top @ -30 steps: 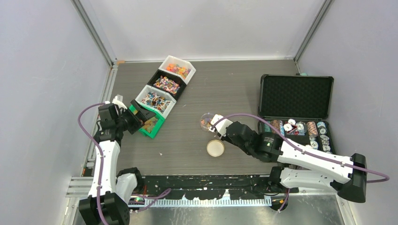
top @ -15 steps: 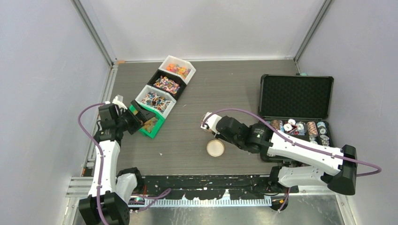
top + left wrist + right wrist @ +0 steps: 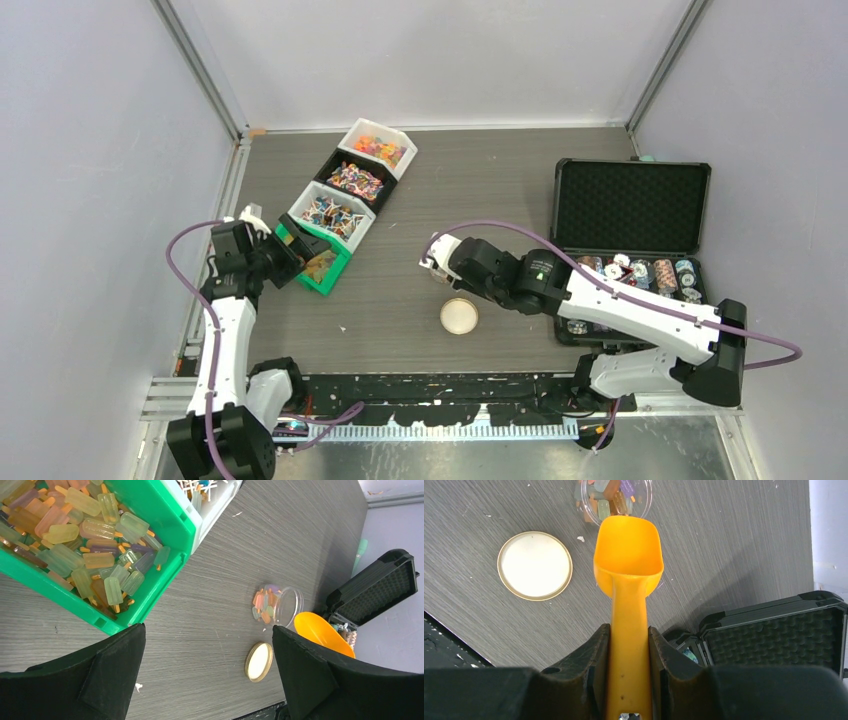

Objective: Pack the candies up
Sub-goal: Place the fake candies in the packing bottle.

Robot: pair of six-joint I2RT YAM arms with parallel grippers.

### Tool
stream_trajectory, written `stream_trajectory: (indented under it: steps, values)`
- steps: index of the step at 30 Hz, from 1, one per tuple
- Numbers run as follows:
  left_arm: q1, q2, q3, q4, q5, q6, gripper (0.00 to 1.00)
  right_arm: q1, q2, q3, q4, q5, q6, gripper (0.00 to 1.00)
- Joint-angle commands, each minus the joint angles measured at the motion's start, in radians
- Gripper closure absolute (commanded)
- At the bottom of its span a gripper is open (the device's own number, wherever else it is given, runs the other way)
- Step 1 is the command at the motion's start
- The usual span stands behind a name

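Note:
My right gripper (image 3: 629, 636) is shut on the handle of the orange scoop (image 3: 628, 545). The scoop's bowl looks empty, and its tip is at the rim of a small clear jar (image 3: 614, 495) holding several pastel candies. In the top view the right gripper (image 3: 438, 262) covers the jar. The jar's gold-rimmed lid (image 3: 459, 316) lies flat on the table just in front. My left gripper (image 3: 207, 632) is open and empty beside the green bin (image 3: 150, 515), which is full of lolly-shaped gummy candies (image 3: 85, 545). In the top view the left gripper (image 3: 283, 256) is at that bin's left end.
Three more bins of candies run diagonally behind the green one: white (image 3: 333, 214), black (image 3: 355, 180), white (image 3: 378, 148). An open black case (image 3: 630, 205) with poker chips (image 3: 640, 272) stands at the right, close to the right arm. Enclosure walls stand on both sides.
My right arm has swung left and forward with the scoop, so it now covers the jar in the top view. The left arm has not moved.

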Motion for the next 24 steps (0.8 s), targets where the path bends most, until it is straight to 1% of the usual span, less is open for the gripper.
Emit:
stream_trajectory:
  steps: [1,4,7,9,12,15,20,22,24]
  values:
    - [-0.002,0.012,0.041,-0.030,-0.024,0.014,0.00,-0.001,0.018,0.103,-0.045,-0.009,0.009,1.00]
    - [-0.003,0.011,0.044,-0.036,-0.035,0.014,0.00,-0.001,0.042,0.150,-0.051,-0.009,0.031,0.99]
    - [-0.002,0.009,0.045,-0.039,-0.078,-0.003,0.00,-0.001,0.070,0.193,-0.048,-0.031,0.052,0.99]
    - [-0.003,0.008,0.046,-0.045,-0.130,-0.039,0.02,-0.001,0.085,0.214,-0.033,-0.033,0.056,1.00]
    - [-0.002,0.017,0.051,-0.074,-0.253,-0.127,0.05,-0.011,0.122,0.281,-0.021,-0.053,0.052,1.00]
    - [-0.001,0.049,0.077,-0.110,-0.331,-0.205,0.12,-0.027,0.195,0.404,-0.045,-0.079,0.055,1.00]
    - [-0.002,0.097,0.148,-0.138,-0.483,-0.290,0.19,-0.058,0.359,0.610,-0.108,-0.147,0.044,1.00]
    - [-0.001,0.109,0.168,-0.123,-0.495,-0.305,0.21,-0.081,0.412,0.683,-0.123,-0.185,0.037,1.00]
    - [-0.002,0.121,0.169,-0.069,-0.481,-0.321,0.23,-0.103,0.464,0.756,-0.131,-0.230,0.025,1.00]
